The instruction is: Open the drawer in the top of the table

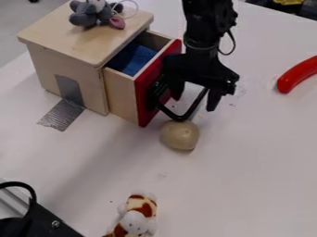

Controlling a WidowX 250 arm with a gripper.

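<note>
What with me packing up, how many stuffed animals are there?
2: a grey one on top of the wooden cabinet, and a brown-and-white one at the view's bottom edge. The open drawer might hide more.

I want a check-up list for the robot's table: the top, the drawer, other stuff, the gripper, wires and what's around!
Surface: white table, a few small dark marks.
Job's things: drawer pulled partly out of the wooden box, something blue inside.
Clutter: grey toy on the box; round tan thing, red curved thing and spotted toy on the table; silver strip at the box.
Gripper: the gripper is by the drawer's red front, fingers apart.
Cables: black loop beside the arm.
Surroundings: grey floor, upper left.
</note>
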